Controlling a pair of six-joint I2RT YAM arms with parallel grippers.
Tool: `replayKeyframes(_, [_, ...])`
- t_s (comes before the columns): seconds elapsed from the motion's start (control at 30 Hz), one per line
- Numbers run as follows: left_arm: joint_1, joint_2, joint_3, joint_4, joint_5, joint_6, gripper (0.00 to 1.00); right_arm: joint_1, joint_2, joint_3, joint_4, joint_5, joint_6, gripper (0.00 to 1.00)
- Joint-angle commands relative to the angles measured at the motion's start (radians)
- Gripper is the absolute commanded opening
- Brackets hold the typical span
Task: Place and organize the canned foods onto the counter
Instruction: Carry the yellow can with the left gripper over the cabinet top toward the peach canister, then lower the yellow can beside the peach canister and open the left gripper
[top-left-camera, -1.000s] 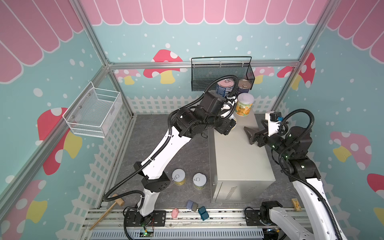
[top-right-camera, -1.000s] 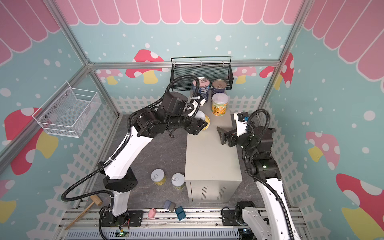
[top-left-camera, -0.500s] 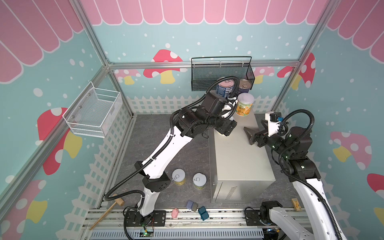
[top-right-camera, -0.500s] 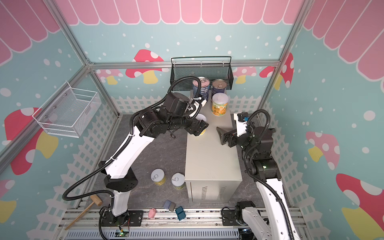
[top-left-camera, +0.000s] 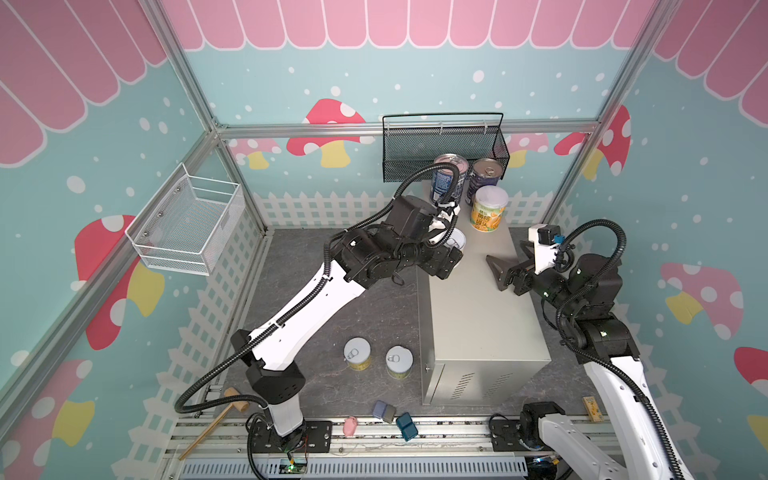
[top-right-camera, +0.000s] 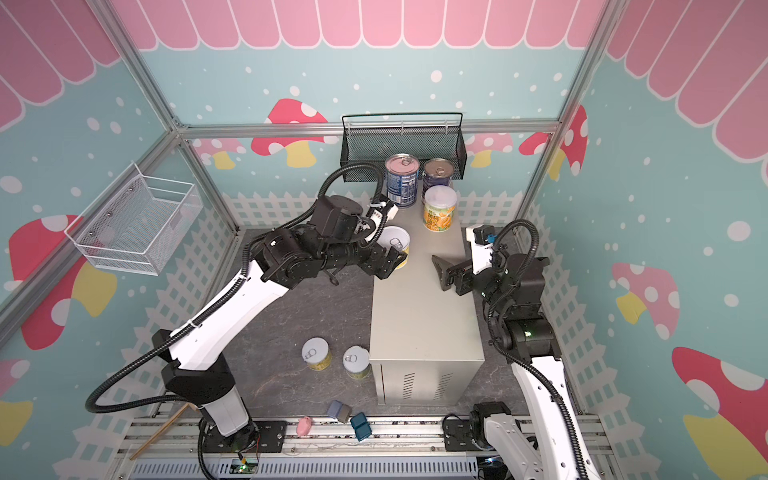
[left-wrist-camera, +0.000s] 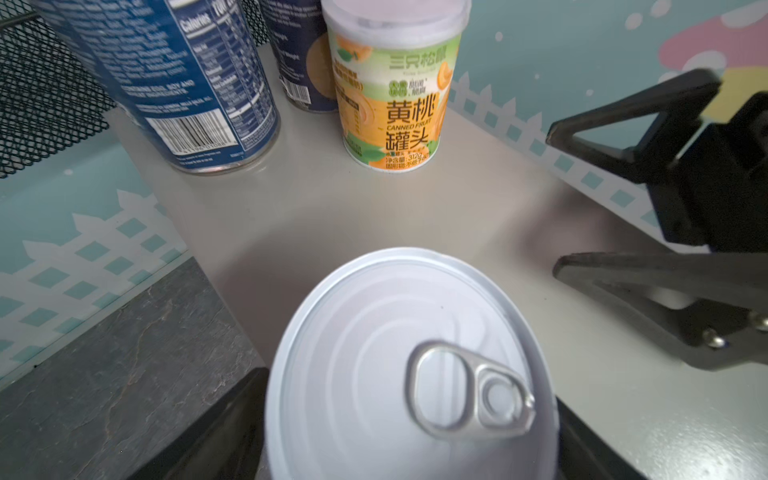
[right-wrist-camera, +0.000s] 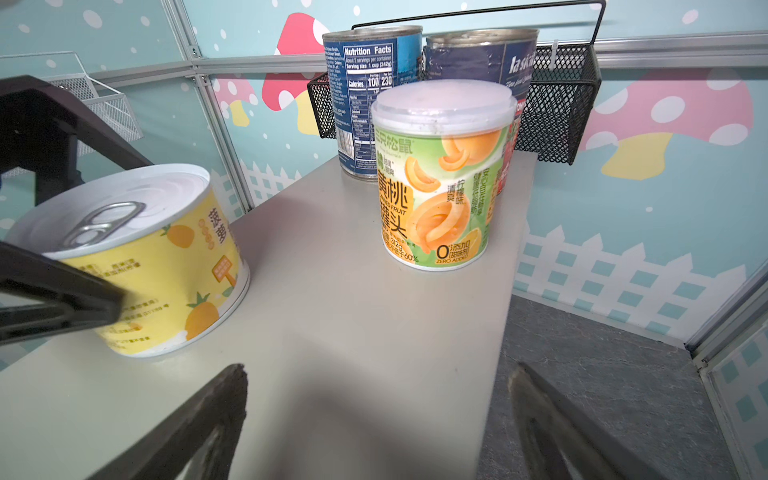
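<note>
The left gripper (left-wrist-camera: 407, 386) reaches over the left edge of the counter (top-left-camera: 478, 316), a beige-grey metal cabinet. Its jaws sit on either side of a short pineapple can (right-wrist-camera: 166, 266), which stands upright on the flat top near that edge, pull tab up. No view shows whether the fingers press the can's wall or stand just clear of it. The right gripper (top-left-camera: 496, 273) hangs over the right side of the top, facing the pineapple can, its jaws wide apart with nothing between them. Farther back on the counter, a peach can (right-wrist-camera: 436, 187) with a pale plastic lid stands upright, apart from the pineapple can. Behind it, at the back edge, a blue can with a nutrition panel (right-wrist-camera: 365, 104) and a darker blue can (right-wrist-camera: 478, 62) stand side by side. They are just below the black mesh basket (top-left-camera: 440, 145) on the rear wall. On the dark floor by the cabinet's front left corner, two yellow-labelled cans (top-left-camera: 357, 354) (top-left-camera: 400, 363) stand upright, just beside each other.
</note>
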Motion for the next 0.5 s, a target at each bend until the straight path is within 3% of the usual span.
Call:
replayKeyframes(0.0, [0.024,-0.066,-0.082,0.148,0.063,-0.020,0.92,0.007,-0.005,-0.004,0.028,-0.018,-0.001,1.00])
replayKeyframes(0.2, [0.046,-0.096,-0.168,0.202,0.128,-0.039,0.89,0.007,0.001,-0.003,0.029,-0.021,0.002,1.00])
replayKeyframes(0.47, [0.057,-0.075,-0.189,0.232,0.128,-0.066,0.70,0.006,-0.003,-0.003,0.029,-0.015,0.004,1.00])
